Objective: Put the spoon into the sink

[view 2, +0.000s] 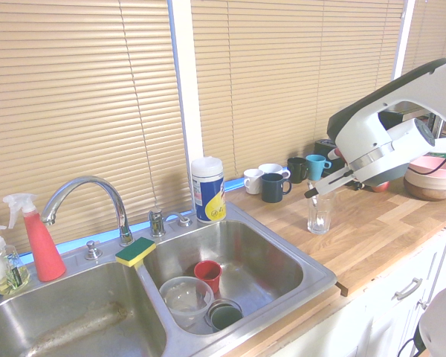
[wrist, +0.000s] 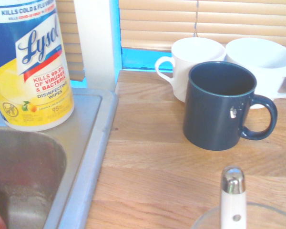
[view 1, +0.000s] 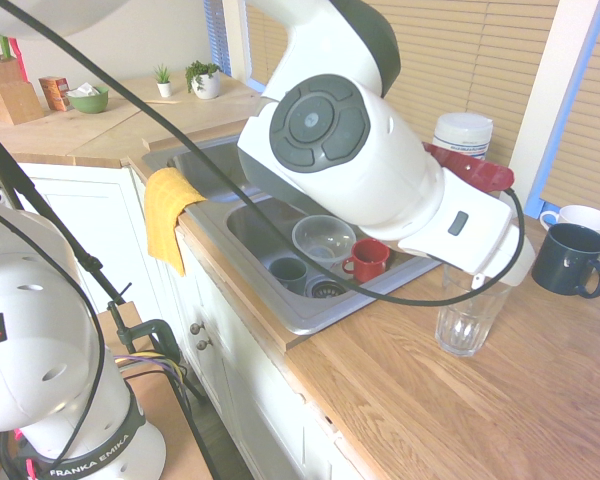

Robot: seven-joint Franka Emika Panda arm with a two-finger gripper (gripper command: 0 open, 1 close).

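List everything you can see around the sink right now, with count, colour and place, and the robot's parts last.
spoon: one, white handle, standing in the drinking glass
drinking glass: one, clear, on the worktop beside the sink
sink: one, steel; its basin holds a red cup, a clear bowl and a dark cup
sponge: one, yellow and green, on the divider by the tap
wipes tub: one, blue and yellow, behind the sink
mugs: two white, one navy, one black, one teal, along the window
spray bottle: one, red, beside the other basin
cloth: one, yellow, over the sink's front edge
gripper: one, open, above the glass
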